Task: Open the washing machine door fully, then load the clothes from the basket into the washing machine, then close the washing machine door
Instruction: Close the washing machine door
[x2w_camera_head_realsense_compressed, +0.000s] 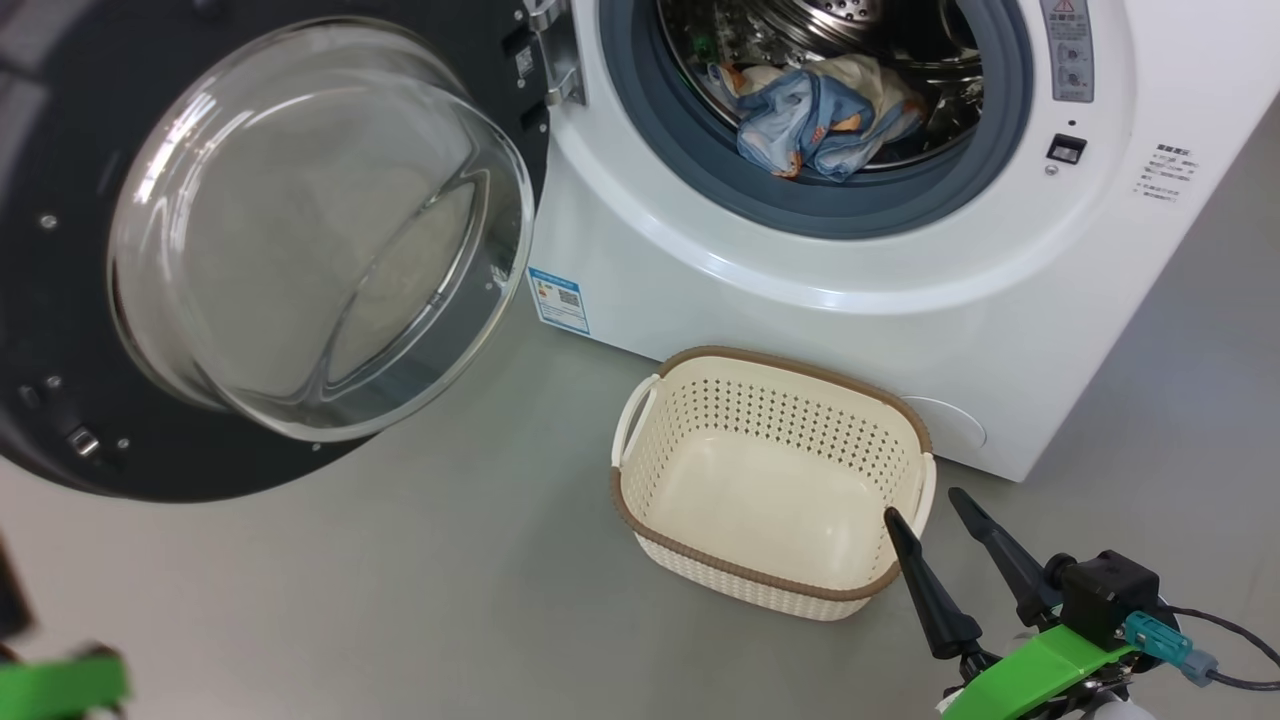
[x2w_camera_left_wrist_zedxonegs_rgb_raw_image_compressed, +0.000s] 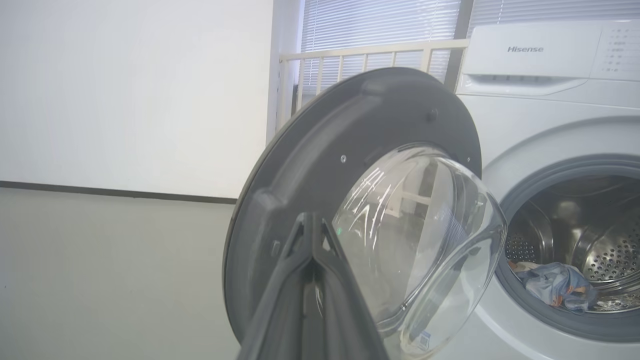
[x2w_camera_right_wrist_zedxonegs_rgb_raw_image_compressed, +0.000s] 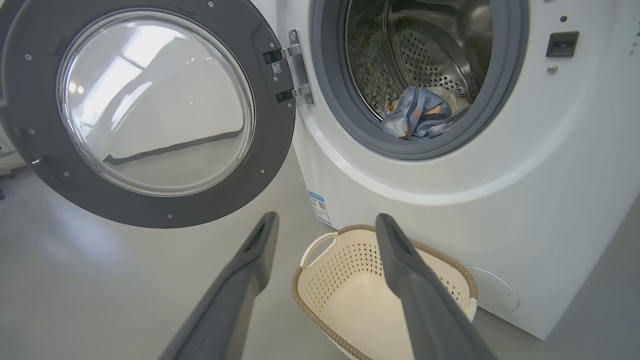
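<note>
Washer (x2w_camera_head_realsense_compressed: 800, 300): white front-loader, stood on a grey floor (x2w_camera_head_realsense_compressed: 400, 600), with a blue label (x2w_camera_head_realsense_compressed: 558, 298) at its lower left front. Door (x2w_camera_head_realsense_compressed: 320, 230): swung wide open to the left on its hinge (x2w_camera_head_realsense_compressed: 560, 60); a black ring is set around a bulging glass bowl, and the inner face is turned outward. Clothes (x2w_camera_head_realsense_compressed: 820, 120): light blue printed pieces and a cream piece, heaped low at the front of the steel drum (x2w_camera_head_realsense_compressed: 860, 20), just behind the grey gasket (x2w_camera_head_realsense_compressed: 690, 170); well apart from both sets of jaws. Basket (x2w_camera_head_realsense_compressed: 760, 410): cream, perforated, brown-rimmed, set on the floor just before the washer, below the opening; its bare bottom is shown. Right jaws: spread wide, nothing held. In the head view one finger (x2w_camera_head_realsense_compressed: 925, 590) is seen with its tip over the basket's near right corner, the other just outside the right handle. In the right wrist view the basket is framed between and beneath the two fingers (x2w_camera_right_wrist_zedxonegs_rgb_raw_image_compressed: 240, 280). Left jaws: pressed together, nothing seen between them. In the left wrist view the fingers (x2w_camera_left_wrist_zedxonegs_rgb_raw_image_compressed: 285, 295) are pointed at the door's inner ring, beside the glass bowl; whether the door is touched cannot be told.
</note>
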